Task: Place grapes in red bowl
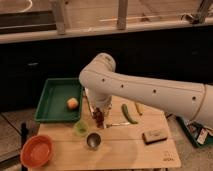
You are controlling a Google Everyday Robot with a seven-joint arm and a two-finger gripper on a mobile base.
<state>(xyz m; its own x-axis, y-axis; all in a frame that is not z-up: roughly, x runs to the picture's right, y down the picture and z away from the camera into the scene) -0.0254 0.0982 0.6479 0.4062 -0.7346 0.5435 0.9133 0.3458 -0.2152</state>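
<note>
camera view: the gripper (pixel 98 111) hangs at frame centre, below the white arm (pixel 145 92), fingers pressed together and pinching the grapes (pixel 99 119). the grapes hang well above the wooden table (pixel 125 150), beside the small green cup (pixel 80 128) and above the metal cup (pixel 93 140). the red bowl (pixel 36 151) stands at lower left, well apart. the green tray (pixel 54 119) holds a round orange fruit (pixel 72 103).

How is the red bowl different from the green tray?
The red bowl is round; the green tray is rectangular. The red bowl looks empty; the green tray holds an orange fruit. The bowl sits nearer the front, the tray behind it. Both are left of the hand in the picture, which is shut on the grapes over the table.
</note>
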